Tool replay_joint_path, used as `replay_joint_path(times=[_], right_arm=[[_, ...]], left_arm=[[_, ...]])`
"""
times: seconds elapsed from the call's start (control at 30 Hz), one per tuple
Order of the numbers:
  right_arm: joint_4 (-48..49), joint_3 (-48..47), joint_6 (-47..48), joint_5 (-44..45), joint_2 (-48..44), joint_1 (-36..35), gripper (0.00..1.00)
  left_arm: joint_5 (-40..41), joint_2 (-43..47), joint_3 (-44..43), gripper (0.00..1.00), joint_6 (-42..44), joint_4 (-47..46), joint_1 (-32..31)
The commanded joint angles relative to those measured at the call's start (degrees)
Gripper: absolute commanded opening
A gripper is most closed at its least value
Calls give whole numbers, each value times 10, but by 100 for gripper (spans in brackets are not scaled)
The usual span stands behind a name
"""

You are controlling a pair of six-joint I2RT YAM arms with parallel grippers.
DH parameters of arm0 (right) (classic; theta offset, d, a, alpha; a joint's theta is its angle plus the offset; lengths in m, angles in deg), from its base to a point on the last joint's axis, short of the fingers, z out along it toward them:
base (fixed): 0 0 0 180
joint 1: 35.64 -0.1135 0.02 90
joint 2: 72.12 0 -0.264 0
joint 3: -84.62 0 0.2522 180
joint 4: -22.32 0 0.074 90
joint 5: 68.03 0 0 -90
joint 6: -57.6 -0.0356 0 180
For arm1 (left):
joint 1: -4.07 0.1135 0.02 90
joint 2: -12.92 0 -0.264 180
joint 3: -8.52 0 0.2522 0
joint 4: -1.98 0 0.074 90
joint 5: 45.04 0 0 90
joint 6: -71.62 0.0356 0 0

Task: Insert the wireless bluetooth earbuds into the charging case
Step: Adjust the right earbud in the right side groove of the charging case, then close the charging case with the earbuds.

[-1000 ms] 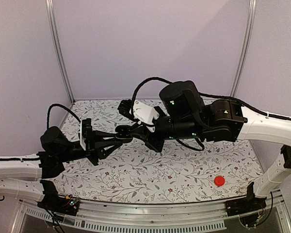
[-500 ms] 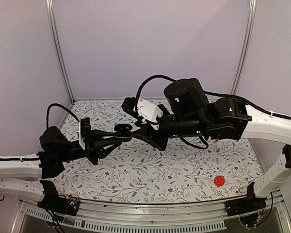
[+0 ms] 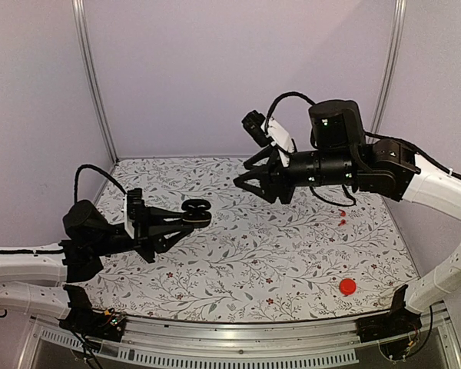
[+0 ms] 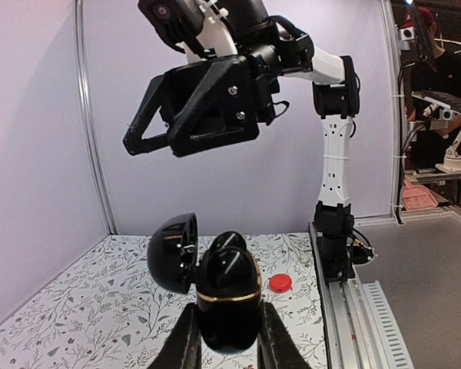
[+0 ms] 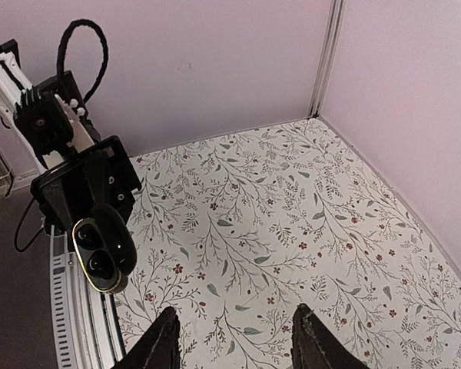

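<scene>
The left fingers [image 4: 186, 350] clamp the open charging case [image 4: 229, 300] above the bench [image 3: 276, 254]. The right fingers [image 5: 160, 346] stand apart, empty, higher than the charging case.

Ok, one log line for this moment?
left end effector: shut on charging case, lid open | right end effector: open, empty, apart

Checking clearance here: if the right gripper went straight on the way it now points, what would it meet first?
Probably the floral table: the right gripper's wrist view shows nothing else straight ahead. The charging case sits well to the side of that line, though depth is unclear.
</scene>
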Motion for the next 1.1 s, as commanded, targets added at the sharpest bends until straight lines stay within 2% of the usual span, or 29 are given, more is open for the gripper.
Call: replay_joint_path(times=[0.0,0.13,0.47,0.67,1.07], right_arm=[[56,15,-58,-106,-33,47,49],[76,32,-73,-142,-49,83,50],[77,54,-82,-146,-43,128,53],[71,54,-82,-138,-38,137,55],[48,19,-22,-142,25,137,55]], left_arm=[[-26,0,-1,10,-4,-19,0],[-39,-6,-12,10,3,-6,0],[-62,-33,-24,10,-12,-13,-1],[-64,-36,-31,10,-7,-6,0],[-92,-59,-40,10,-12,-5,-1]])
